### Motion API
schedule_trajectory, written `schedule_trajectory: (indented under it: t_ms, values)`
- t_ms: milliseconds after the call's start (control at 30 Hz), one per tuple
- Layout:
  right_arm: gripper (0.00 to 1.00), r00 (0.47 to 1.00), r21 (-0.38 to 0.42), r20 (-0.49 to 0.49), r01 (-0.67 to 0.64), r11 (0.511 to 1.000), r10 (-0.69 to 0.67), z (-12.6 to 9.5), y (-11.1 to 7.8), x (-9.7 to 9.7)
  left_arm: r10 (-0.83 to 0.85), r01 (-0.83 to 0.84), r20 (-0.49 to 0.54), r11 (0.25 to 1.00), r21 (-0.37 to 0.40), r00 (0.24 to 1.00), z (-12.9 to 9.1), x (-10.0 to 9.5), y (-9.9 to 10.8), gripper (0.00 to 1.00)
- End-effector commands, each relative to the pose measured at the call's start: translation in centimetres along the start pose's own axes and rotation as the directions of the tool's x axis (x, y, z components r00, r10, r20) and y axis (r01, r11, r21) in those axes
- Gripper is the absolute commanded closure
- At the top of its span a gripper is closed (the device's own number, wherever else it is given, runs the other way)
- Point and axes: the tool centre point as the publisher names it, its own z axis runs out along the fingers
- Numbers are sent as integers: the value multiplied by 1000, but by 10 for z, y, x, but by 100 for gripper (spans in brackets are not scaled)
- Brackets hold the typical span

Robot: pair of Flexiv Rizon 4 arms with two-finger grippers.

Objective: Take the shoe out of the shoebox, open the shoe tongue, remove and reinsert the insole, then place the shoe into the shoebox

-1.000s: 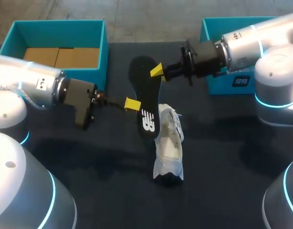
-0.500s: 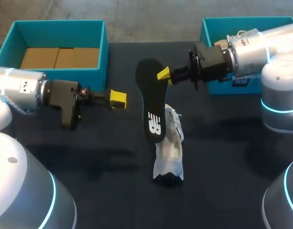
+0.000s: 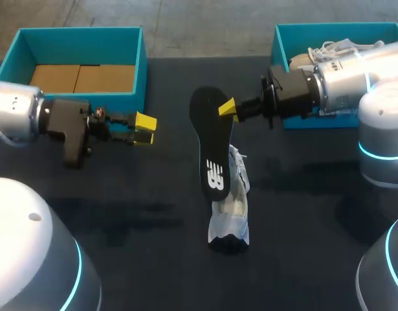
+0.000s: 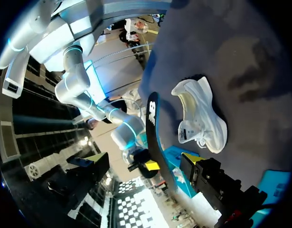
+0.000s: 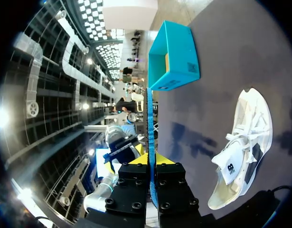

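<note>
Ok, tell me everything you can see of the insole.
The insole is long and thin, black with a white logo near the end closest to the shoe. Edge-on in the right wrist view it looks blue. The right gripper pinches it near its other end, holding it slanted above the table, with the logo end over the white shoe. Whether it touches the shoe can't be told.

Printed in white on the black insole (image 3: 212,146), toward the end nearer the shoe (image 3: 230,207): a logo mark (image 3: 213,173), also visible from the left wrist; on the shoe's tongue, a white tab (image 5: 230,172) bearing a small dark logo; on the teal shoebox (image 5: 174,57) side, a dark printed patch (image 5: 193,68), too small to read.
</note>
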Motion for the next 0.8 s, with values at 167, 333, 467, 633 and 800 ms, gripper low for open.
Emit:
schedule_trajectory:
  t_ms: [167, 333, 467, 633, 800]
  values:
    - [100, 1000, -23, -10, 19, 1000, -19, 2, -5, -7, -61, 87, -194, 988, 126, 979, -20, -22, 24, 0]
    - [100, 1000, -69, 10, 1, 998, -1, 4, -9, -12, -72, 128, -290, 975, 180, 954, -26, -29, 33, 0]
    - [100, 1000, -69, 10, 1, 998, -1, 4, -9, -12, -64, 146, -363, 968, 204, 930, -28, -34, 39, 0]
    - [100, 1000, -69, 10, 1, 998, -1, 4, -9, -12, -59, 165, -428, 963, 215, 902, -28, -40, 49, 0]
    - [100, 1000, -69, 10, 1, 998, -1, 4, -9, -12, -58, 190, -487, 955, 227, 872, -21, -42, 56, 0]
